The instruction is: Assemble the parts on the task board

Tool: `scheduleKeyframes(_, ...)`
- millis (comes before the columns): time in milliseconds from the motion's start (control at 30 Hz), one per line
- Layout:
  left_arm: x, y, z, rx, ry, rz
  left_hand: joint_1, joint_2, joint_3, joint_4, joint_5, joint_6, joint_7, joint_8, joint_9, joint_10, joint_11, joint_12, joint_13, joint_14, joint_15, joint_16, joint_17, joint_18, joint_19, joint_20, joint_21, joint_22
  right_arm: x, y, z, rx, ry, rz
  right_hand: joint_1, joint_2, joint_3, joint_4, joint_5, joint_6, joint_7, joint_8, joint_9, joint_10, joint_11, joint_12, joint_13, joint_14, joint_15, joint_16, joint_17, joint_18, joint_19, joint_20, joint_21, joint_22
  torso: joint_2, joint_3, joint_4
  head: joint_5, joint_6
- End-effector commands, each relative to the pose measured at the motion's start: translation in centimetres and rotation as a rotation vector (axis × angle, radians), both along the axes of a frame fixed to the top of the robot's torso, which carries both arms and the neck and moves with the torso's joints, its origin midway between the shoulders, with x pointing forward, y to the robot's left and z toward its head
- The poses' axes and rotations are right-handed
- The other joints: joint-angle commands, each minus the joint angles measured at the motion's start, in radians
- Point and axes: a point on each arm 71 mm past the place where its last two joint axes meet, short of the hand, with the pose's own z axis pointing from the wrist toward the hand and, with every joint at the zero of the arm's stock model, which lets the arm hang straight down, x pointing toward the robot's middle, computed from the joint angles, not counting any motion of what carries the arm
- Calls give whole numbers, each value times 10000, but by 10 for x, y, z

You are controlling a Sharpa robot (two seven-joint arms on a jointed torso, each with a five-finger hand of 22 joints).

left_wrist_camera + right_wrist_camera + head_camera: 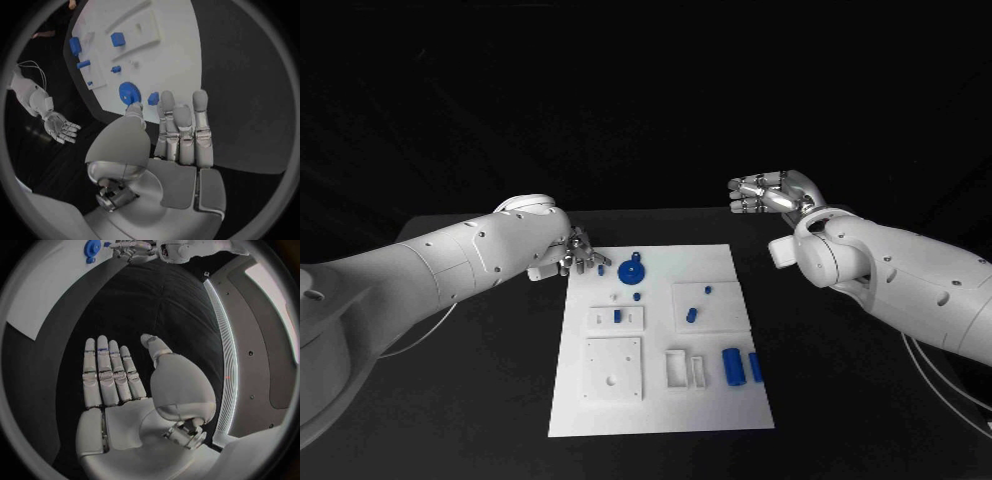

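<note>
Left robot hand [568, 252]: hovering just off the far left corner of the task board [661, 400], fingers [185, 125] stretched out side by side and gripping nothing, fingertips reaching toward the round blue part [632, 272]. Same robot hand showing in the left wrist view [178, 137], palm flat, with the round blue part [129, 92] and a small blue part [153, 98] lying on the board just beyond the fingertips.

Right robot hand [773, 192]: hanging above the black counter [473, 400], well beyond the task board's far right corner, holding nothing. Fingers [106, 372] lying straight and side by side in the right wrist view, thumb standing apart, palm open [122, 390].

Task board: lying flat in the middle of the counter, long side running away from the robot. Sitting on it: the round blue part near the far left corner; two blue cylinders [731, 365] lying side by side near the board's right edge toward the near end; a blue peg [692, 314] resting on a raised white block [705, 305] toward the right edge; a small blue piece [619, 316] sitting in a white fixture [619, 317] left of that block; a square white plate [613, 369] lying at the near left.
</note>
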Motion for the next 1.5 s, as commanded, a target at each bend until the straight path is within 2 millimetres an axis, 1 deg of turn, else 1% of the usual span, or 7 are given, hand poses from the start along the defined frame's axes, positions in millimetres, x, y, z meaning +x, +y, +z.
scheduleKeyframes(33, -1, -3, -3, 76, 279, -237, -47, 66, -22, -95, -7, 47, 30, -60, -18, -43, -13, -36, -14, -84, -14, 13, -23, -123, -52, 38, -52, 201, 0, 2, 0, 33, -44, 108, -53, 9, 12, 71, 57, -28, 30, -34, -5, -49, 17, -32, -13, -59, -23, -49, -17, 125, -55, 22, -12, -15, 6, -1, -3, -6, -6)
scheduleKeyframes(300, -2, -5, -8, 9, 310, -234, -37, 119, -32, -143, 25, 49, 35, -105, -37, -52, -10, -39, -20, -97, -10, 14, -38, -123, -54, 41, -60, 202, 0, 2, 1, 36, -47, 112, -53, 9, 12, 71, 57, -28, 30, -34, -5, -49, 17, -32, -13, -59, -23, -49, -17, 125, -55, 22, -12, -15, 15, -1, -13, -30, -21)
scheduleKeyframes(467, -2, -5, -8, -77, 274, -156, -61, 193, -67, -168, 22, 42, 62, -236, -121, -78, 9, -52, -35, -115, 5, 1, -74, -118, -60, 54, -86, 199, -1, 2, 1, 39, -52, 111, -53, 9, 12, 71, 57, -28, 30, -34, -5, -49, 17, -32, -13, -59, -23, -49, -17, 125, -55, 22, -12, -15, 9, 5, -6, -56, -20)
scheduleKeyframes(700, -1, -3, -8, -199, 228, -28, -31, 229, -68, -197, 42, 53, 67, -296, -173, -81, 11, -48, -37, -118, 6, 6, -87, -113, -55, 57, -99, 199, -1, 2, 1, 37, -58, 99, -53, 9, 12, 71, 57, -28, 30, -34, -5, -49, 17, -32, -13, -59, -23, -49, -17, 125, -55, 22, -12, -15, 10, 5, 8, -93, -25)
scheduleKeyframes(1067, 0, -3, -8, -265, 273, -23, 96, 413, -41, -376, 111, 107, 75, -479, -352, -93, 16, -61, -55, -132, 13, 13, -120, -112, -59, 64, -127, 202, -1, 3, 1, 44, -60, 111, -26, 10, -30, 102, 65, -28, 29, -34, -5, -48, 17, -31, -13, -57, -24, -49, -16, 125, -57, 22, -12, -15, 12, 2, -6, -101, -31)
scheduleKeyframes(1400, 0, -2, -9, -268, 238, 60, 165, 486, -12, -498, 164, 105, 71, -495, -368, -93, 14, -76, -67, -135, 12, 6, -136, -114, -57, 63, -137, 202, -1, 3, 1, 45, -63, 113, -26, 10, -30, 102, 65, -28, 29, -34, -5, -48, 17, -31, -13, -57, -24, -49, -16, 125, -57, 22, -12, -15, 20, 4, -2, -137, -41)
scheduleKeyframes(1500, 0, -3, -10, -267, 250, 51, 136, 495, -27, -541, 200, 77, 48, -357, -232, -91, 6, -86, -76, -133, 5, 5, -145, -118, -52, 58, -148, 201, -1, 3, 1, 48, -64, 117, -26, 10, -30, 102, 65, -28, 29, -34, -5, -48, 17, -31, -13, -57, -24, -49, -16, 125, -57, 22, -12, -15, 13, 7, -1, -145, -45)
